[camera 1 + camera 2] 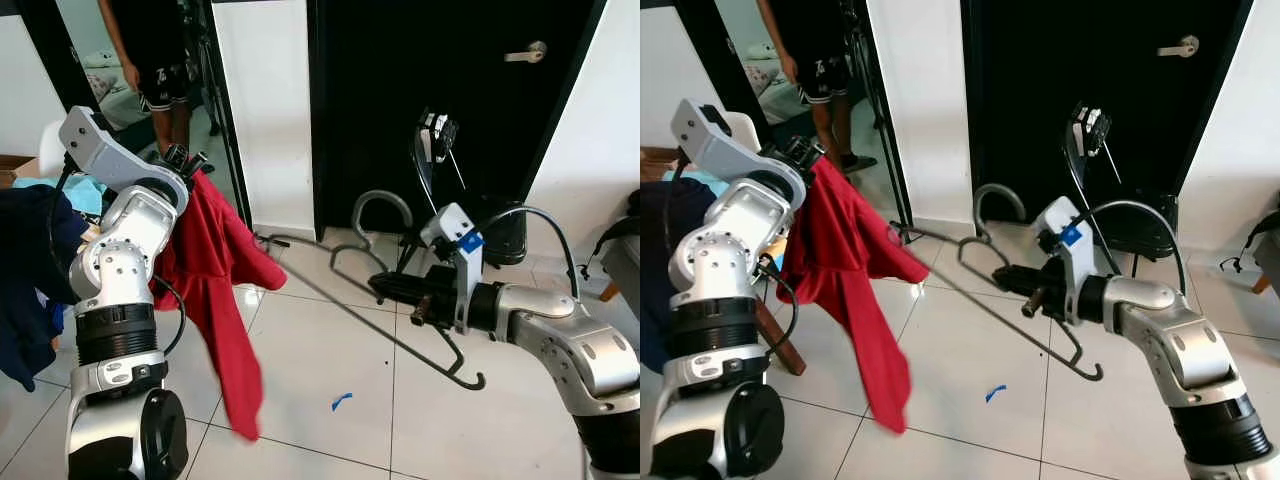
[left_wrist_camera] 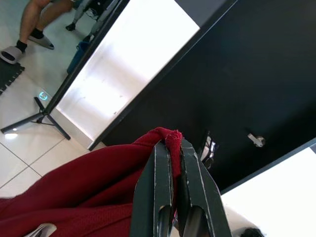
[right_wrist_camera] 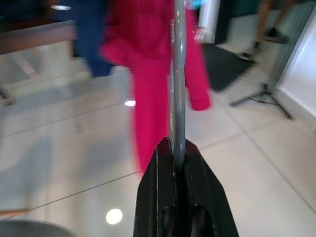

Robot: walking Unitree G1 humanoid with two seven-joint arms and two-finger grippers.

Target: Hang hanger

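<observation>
Here, red garment (image 1: 215, 290) pinched, grey hanger (image 1: 400, 330) gripped

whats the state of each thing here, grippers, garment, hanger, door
left gripper: shut on the red garment, held up high
right gripper: shut on the grey hanger
red garment: hanging loose, not on the hanger
grey hanger: off the floor, tilted, one end near the garment
black door: closed
</observation>
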